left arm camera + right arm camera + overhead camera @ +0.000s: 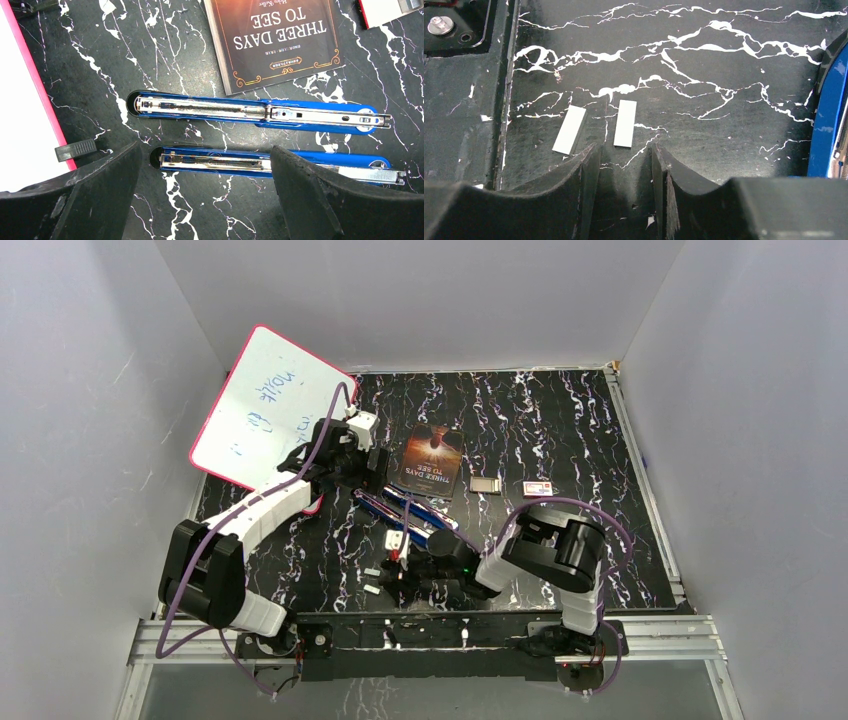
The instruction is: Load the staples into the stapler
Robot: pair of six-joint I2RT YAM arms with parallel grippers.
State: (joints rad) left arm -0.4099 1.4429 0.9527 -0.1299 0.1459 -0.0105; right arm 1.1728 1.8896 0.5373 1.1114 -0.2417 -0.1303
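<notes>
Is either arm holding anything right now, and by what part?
Nothing. Left gripper: jaws wide open above the staplers. Right gripper: jaws apart, empty, near the staples.

Light even and diffuse from above; shadows faint. Top view: pale walls bright, marbled table (560,420) dark. Left wrist view sharp, but the whiteboard (20,125) at frame left is blown white. Right wrist view: staples (625,123) washed out, fingers (574,200) along the bottom soft and grainy.
</notes>
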